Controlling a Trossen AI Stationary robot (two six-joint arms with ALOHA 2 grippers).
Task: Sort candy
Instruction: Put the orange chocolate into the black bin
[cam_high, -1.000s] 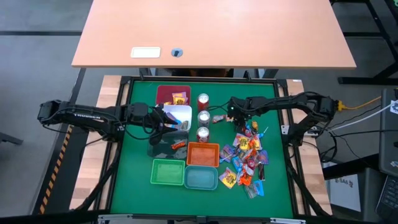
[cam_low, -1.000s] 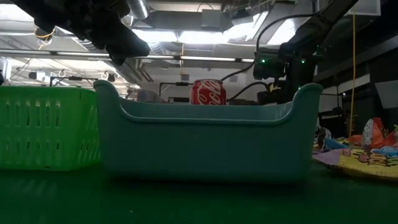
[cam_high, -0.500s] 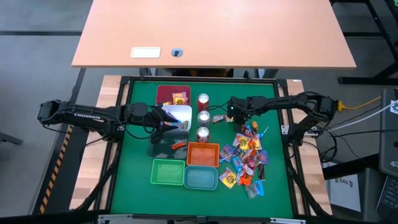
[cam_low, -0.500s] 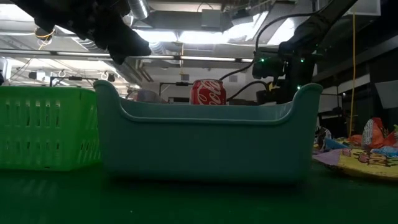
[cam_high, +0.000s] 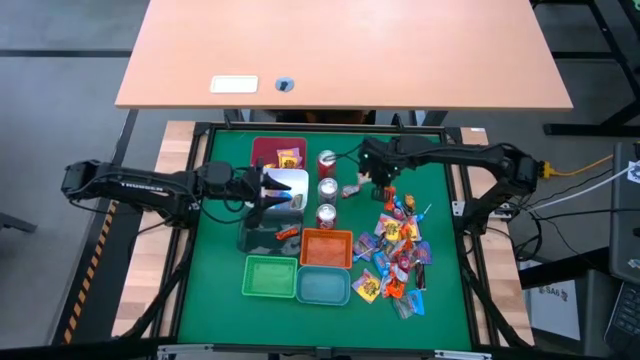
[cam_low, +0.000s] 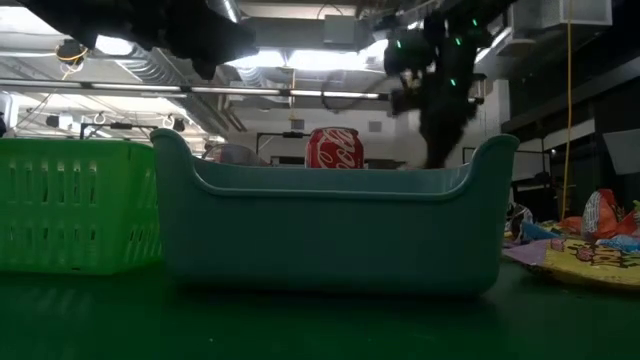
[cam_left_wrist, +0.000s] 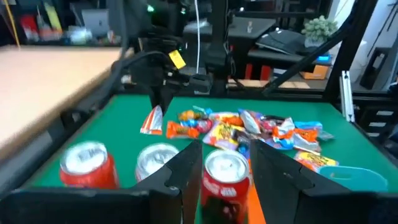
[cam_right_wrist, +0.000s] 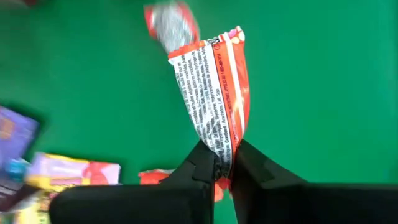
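Green tabletop (cam_high: 220, 290) below: I read my right end effector (cam_right_wrist: 224, 167) pinching an orange wrapper (cam_right_wrist: 214, 93) (lifted); left end effector (cam_left_wrist: 224, 163) spread.

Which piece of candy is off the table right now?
The red-and-silver wrapped candy pinched in the right gripper, hanging above the green mat; the other candy lies piled on it.

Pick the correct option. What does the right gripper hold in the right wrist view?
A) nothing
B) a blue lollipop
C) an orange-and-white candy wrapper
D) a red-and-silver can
C: the right gripper is shut on an orange-and-white candy wrapper, which hangs above the green table.
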